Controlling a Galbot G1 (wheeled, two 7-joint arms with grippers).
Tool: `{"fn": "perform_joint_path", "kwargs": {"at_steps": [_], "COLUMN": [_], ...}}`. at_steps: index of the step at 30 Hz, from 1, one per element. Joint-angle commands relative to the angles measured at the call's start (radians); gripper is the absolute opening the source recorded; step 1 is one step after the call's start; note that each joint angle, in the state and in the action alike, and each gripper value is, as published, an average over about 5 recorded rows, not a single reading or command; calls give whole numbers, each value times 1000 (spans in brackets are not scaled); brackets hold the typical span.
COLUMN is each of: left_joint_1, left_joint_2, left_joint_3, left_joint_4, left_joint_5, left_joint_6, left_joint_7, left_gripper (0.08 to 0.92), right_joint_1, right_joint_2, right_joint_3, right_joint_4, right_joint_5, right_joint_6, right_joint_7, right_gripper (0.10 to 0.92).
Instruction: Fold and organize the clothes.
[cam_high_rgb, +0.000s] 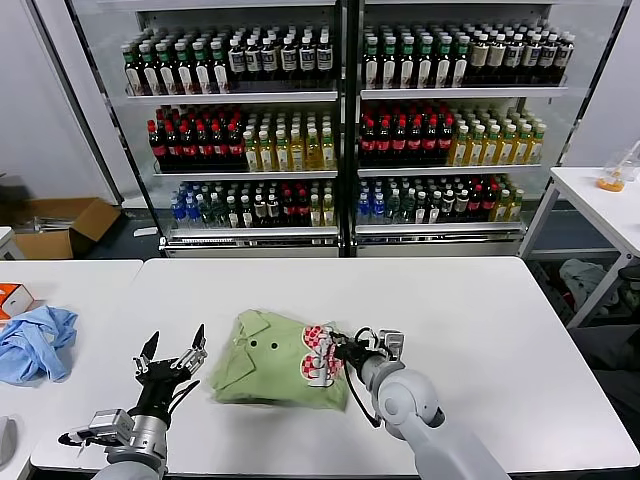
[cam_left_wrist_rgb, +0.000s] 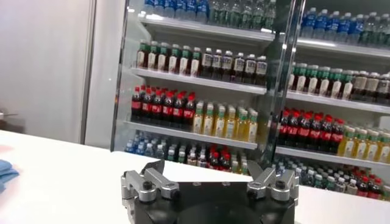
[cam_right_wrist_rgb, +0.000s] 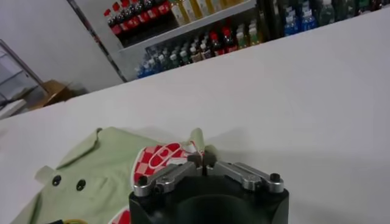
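The clothes are one light green collared shirt (cam_high_rgb: 270, 362), lying folded in a compact bundle on the white table (cam_high_rgb: 480, 320) in front of me. Its small dark buttons (cam_high_rgb: 262, 345) face up, and the red-and-white checkered logo (cam_high_rgb: 318, 352) is on its right side. My right gripper (cam_high_rgb: 338, 352) is at that right edge, shut on a raised fold of the shirt (cam_right_wrist_rgb: 103, 167) beside the logo (cam_right_wrist_rgb: 161, 155); the fingertips (cam_right_wrist_rgb: 201, 161) meet with green cloth poking up past them. My left gripper (cam_high_rgb: 176, 338) is open just left of the shirt, holding nothing, its fingers spread (cam_left_wrist_rgb: 206, 165).
A crumpled light blue garment (cam_high_rgb: 35, 342) lies at the far left of the table, with an orange box (cam_high_rgb: 12, 298) behind it. A glass-fronted cooler full of bottles (cam_high_rgb: 340, 120) stands behind the table. A second white table (cam_high_rgb: 610, 200) is at the right.
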Motion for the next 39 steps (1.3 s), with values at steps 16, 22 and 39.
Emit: {"fn": "perform_joint_path", "kwargs": {"at_steps": [16, 22, 39], "left_joint_1": [4, 8, 50], "left_joint_2": [-3, -3, -33], "left_joint_3": [29, 45, 109], "left_joint_4": [-15, -27, -113], "left_joint_5": [29, 51, 109], "left_joint_6": [10, 12, 22], "left_joint_7": [0, 8, 40], "left_gripper": [823, 823, 823], "right_joint_1": [270, 131, -581], "right_joint_2": [-176, -206, -165], "right_joint_3": [32, 94, 500], "right_joint_4": [-289, -170, 377], "right_joint_5": [-328, -495, -538], "right_joint_6": [60, 251, 588], "right_joint_7": [-389, -380, -179], "right_gripper": [106, 171, 664]}}
